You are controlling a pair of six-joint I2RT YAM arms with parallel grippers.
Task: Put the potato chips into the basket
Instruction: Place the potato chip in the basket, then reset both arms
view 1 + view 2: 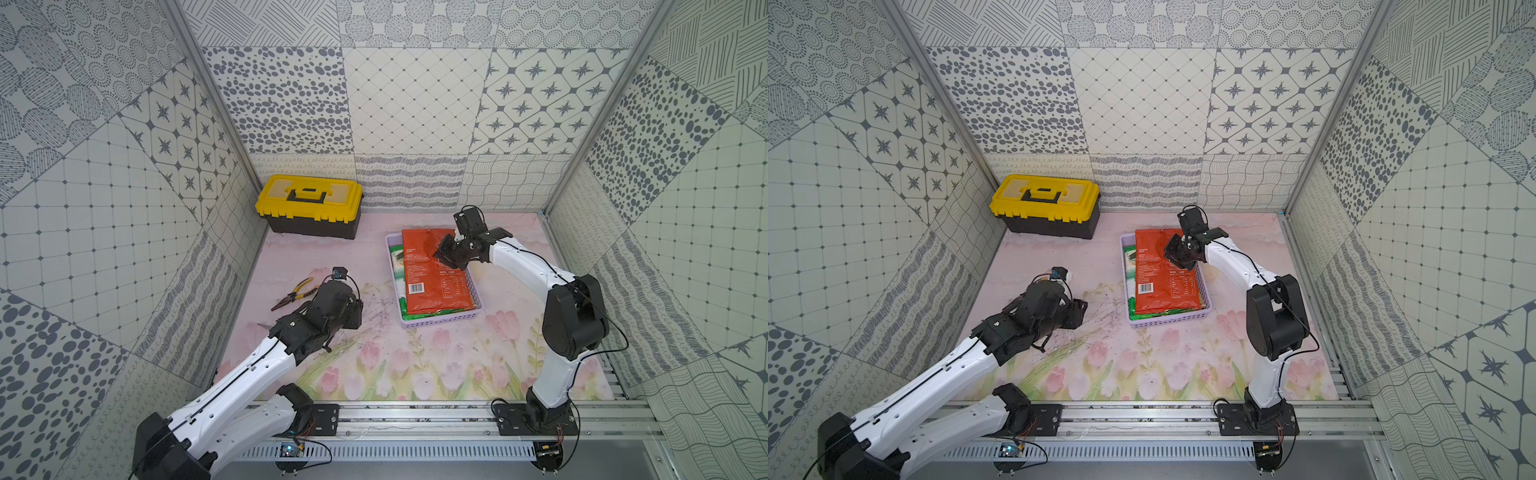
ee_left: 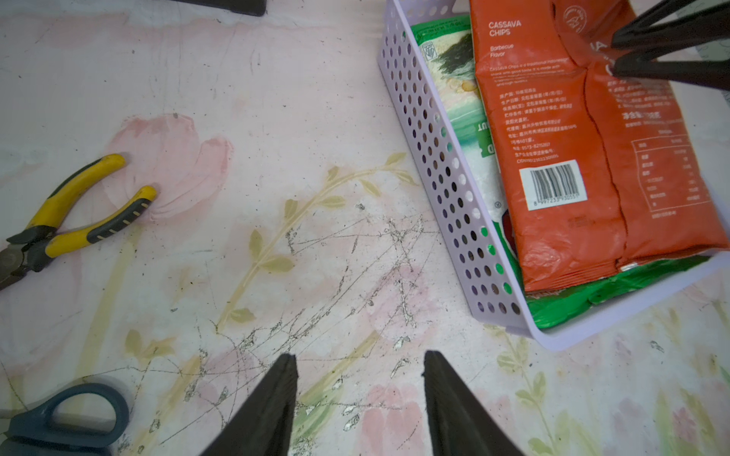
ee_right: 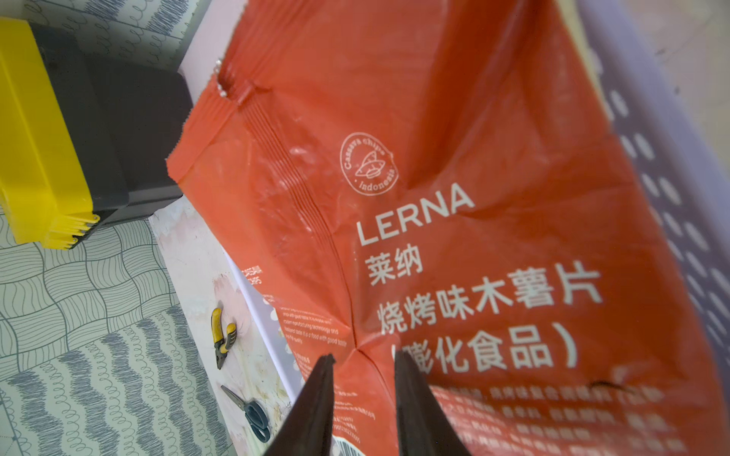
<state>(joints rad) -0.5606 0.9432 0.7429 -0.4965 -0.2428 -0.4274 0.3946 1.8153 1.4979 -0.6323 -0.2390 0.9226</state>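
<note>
Basket point(image 1: 441, 322) stands right of centre in both top views, on the floral mat point(image 1: 374, 365). It is a rectangular lavender plastic tray with rows of small round holes through its walls. The potato chips point(image 1: 1163, 274) lie stacked inside it. The orange-red bag point(image 1: 432, 274) is on top, back face up with barcode and white print, its far end covering the far rim. A green-white bag point(image 1: 397, 266) shows along the left wall. A dark green bag point(image 2: 612, 294) of crinkled foil shows underneath at the near end.

Right arm point(image 1: 528, 266): rises from the rail at lower right, bends at the elbow and reaches up-left over the basket, wrist pitched down. The right gripper point(image 3: 363, 355) has its jaws set narrow, tips at the surface of the orange-red bag, where creases in the film converge between them. Whether a fold is pinched cannot be told.

Left arm point(image 1: 249, 365): extends from the lower left toward frame centre, low over the mat. The left gripper point(image 2: 359, 355) has its jaws wide apart with nothing between them, above a scratched patch of mat, left of the basket and apart from it.

Yellow-handled pliers point(image 1: 297, 291) lie on the mat just beyond the left wrist, and blue-handled scissors point(image 2: 67, 414) lie near them. A yellow-lidded black toolbox point(image 1: 309, 205) sits against the back wall, upper left of the mat.
</note>
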